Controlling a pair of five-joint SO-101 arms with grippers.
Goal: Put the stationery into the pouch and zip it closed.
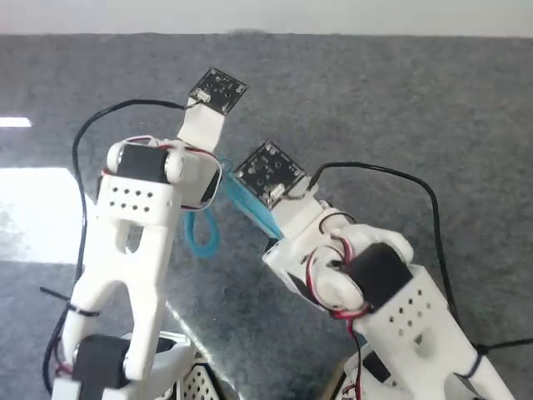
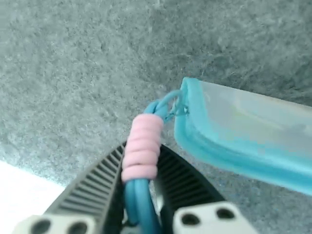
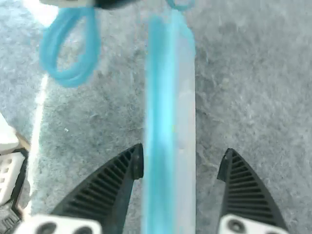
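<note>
The left gripper, at the lower middle of its wrist view, is clamped tight on a blue cord, its two ribbed fingers pressed against the cord just behind a pink sleeve threaded over it. From the sleeve the cord runs up to the zip pull at the corner of the pouch, which stretches away to the right edge of that frame. I judge that the cord is held so the arm can draw the pull along the zip rather than pinch the small pull itself. The right gripper stands partly open astride the pouch, which runs edge-on up the middle of its view. One finger is just beside or touching the blue seam, and the other is apart from the clear wall. It has no firm hold, and is likely placed to steady the pouch against the pull. In the high view the pouch shows as a blue strip at the centre between the two wrists, with the free loop of the cord hanging just left of it, over the grey table. The pouch wall is clouded, so what is inside cannot be told, nor whether the zip is open or closed.
</note>
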